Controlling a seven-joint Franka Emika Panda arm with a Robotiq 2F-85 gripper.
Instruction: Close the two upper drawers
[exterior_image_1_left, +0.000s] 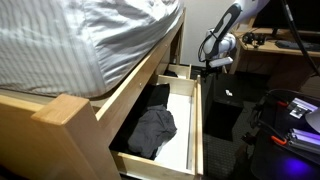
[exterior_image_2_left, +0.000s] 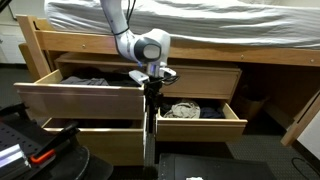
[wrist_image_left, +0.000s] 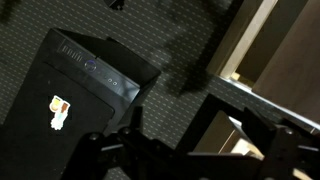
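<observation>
Under the bed, three pale wood drawers stand pulled out. In an exterior view the left drawer (exterior_image_2_left: 85, 100) is out far and holds dark clothes (exterior_image_2_left: 92, 80). The right drawer (exterior_image_2_left: 200, 125) is out less and holds a coiled pale item (exterior_image_2_left: 183, 110). In an exterior view the near drawer (exterior_image_1_left: 196, 125) shows dark clothes (exterior_image_1_left: 150, 130) on its whitish floor, and the far drawer (exterior_image_1_left: 180, 70) lies beyond. My gripper (exterior_image_2_left: 152, 92) points down in the gap between the drawers, also seen in an exterior view (exterior_image_1_left: 212, 66). In the wrist view it (wrist_image_left: 195, 150) is open and empty, with a pale wood drawer corner (wrist_image_left: 228, 135) between its fingers.
A black computer tower (wrist_image_left: 90, 80) with a sticker stands on the dark carpet in front of the drawers, also in an exterior view (exterior_image_1_left: 225, 105). Another wooden drawer front (exterior_image_2_left: 90, 142) sits below the left drawer. The mattress with a striped sheet (exterior_image_1_left: 80, 40) overhangs above. Cluttered gear lies at the right (exterior_image_1_left: 295, 110).
</observation>
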